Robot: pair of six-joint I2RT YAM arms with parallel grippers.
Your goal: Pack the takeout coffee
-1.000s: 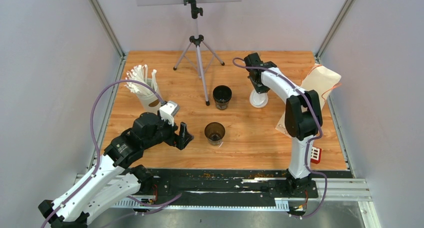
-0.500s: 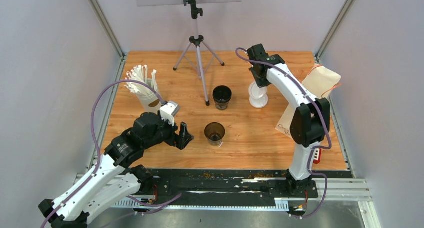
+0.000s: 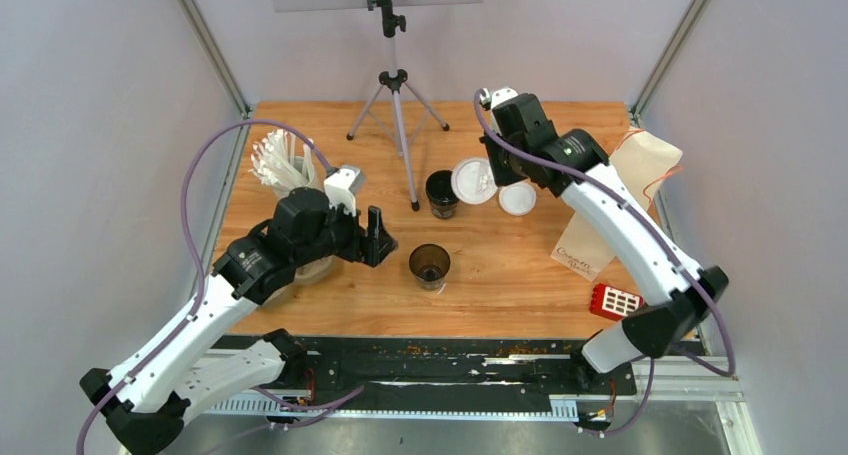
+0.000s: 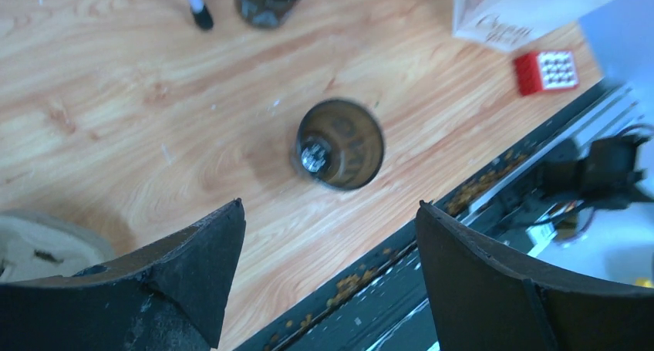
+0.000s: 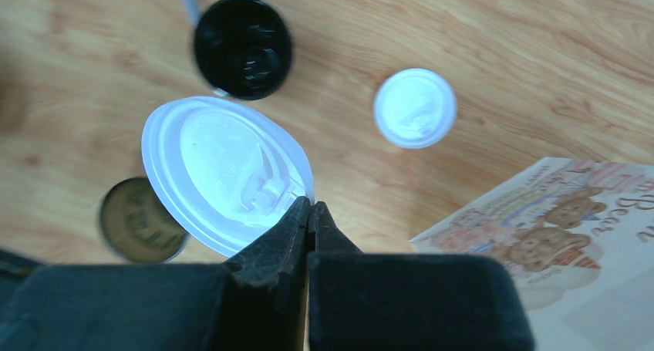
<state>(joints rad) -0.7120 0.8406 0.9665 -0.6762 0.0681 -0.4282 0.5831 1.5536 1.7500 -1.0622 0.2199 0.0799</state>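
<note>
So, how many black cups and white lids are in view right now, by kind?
Black cups: 2 (far cup, near cup)
White lids: 2 (held lid, loose lid)
Total: 4

A lid (image 5: 224, 173) pinched in my right gripper (image 5: 310, 208) hangs just right of the far cup (image 3: 444, 193), with the spare lid (image 3: 517, 199) lying on the table (image 3: 500, 275) further right. The near cup (image 3: 430, 266) stands in front of the far cup, right of my left gripper (image 4: 328, 220). The straws (image 3: 283, 167) are at the table's left and the bag (image 3: 630, 165) at its right edge.
</note>
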